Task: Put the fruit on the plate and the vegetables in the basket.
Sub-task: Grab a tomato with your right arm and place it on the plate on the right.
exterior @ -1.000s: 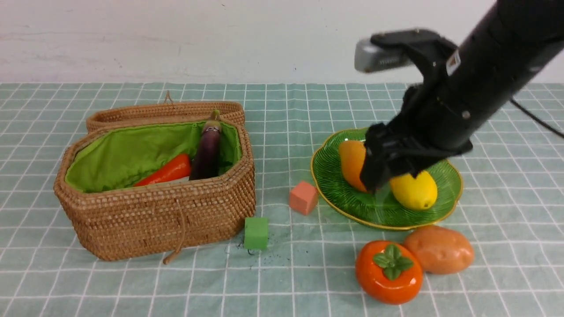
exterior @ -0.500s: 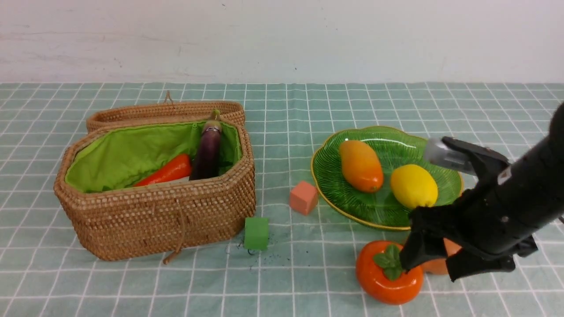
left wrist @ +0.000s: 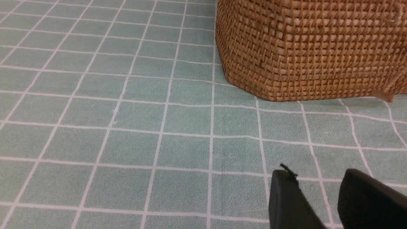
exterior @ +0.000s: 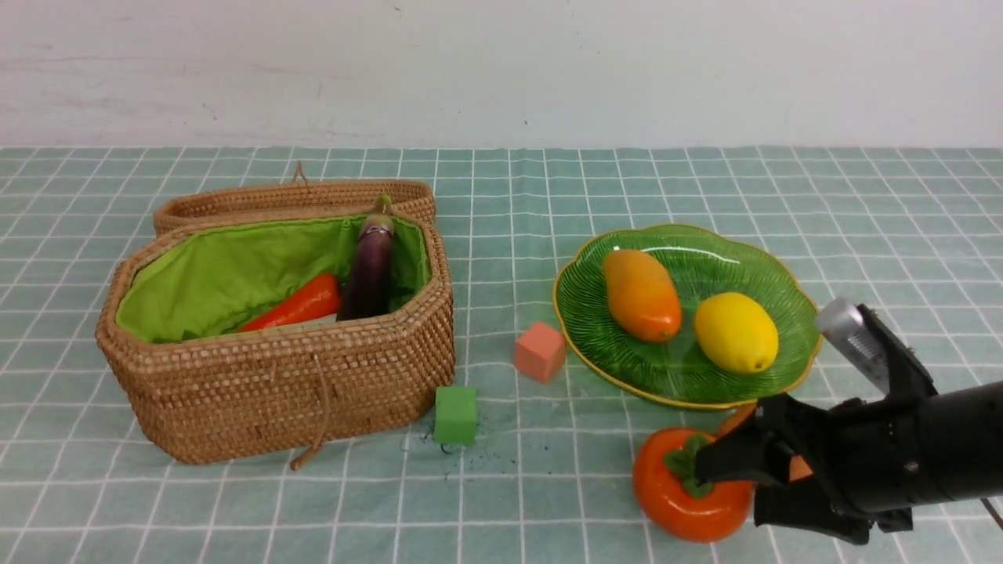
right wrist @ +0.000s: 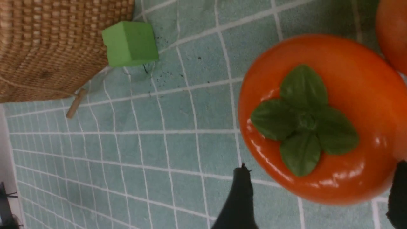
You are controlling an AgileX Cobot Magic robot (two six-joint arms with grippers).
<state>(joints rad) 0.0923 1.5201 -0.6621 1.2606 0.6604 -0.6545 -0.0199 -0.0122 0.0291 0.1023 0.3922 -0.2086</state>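
Note:
The persimmon (exterior: 682,501) sits on the cloth in front of the plate (exterior: 674,372). My right gripper (exterior: 733,489) is open and low, one finger on each side of the persimmon (right wrist: 318,121); its fingertips (right wrist: 242,181) stand just apart from it. The potato (exterior: 739,419) is mostly hidden behind this gripper; its edge shows in the right wrist view (right wrist: 392,31). The mango (exterior: 641,294) and lemon (exterior: 735,331) lie on the plate. The basket (exterior: 274,392) holds the eggplant (exterior: 368,266) and carrot (exterior: 302,304); the radish is barely visible. My left gripper (left wrist: 318,173) is open and empty above the cloth, near the basket (left wrist: 311,47).
A pink cube (exterior: 539,351) lies between the basket and the plate. A green cube (exterior: 455,414) lies at the basket's front right corner and also shows in the right wrist view (right wrist: 130,43). The basket lid (exterior: 290,200) lies open behind it. A white wall lies beyond.
My right arm swung from above the plate down to the front right. It dropped closer to the cloth, and its open fingers now flank the persimmon and cover the potato.

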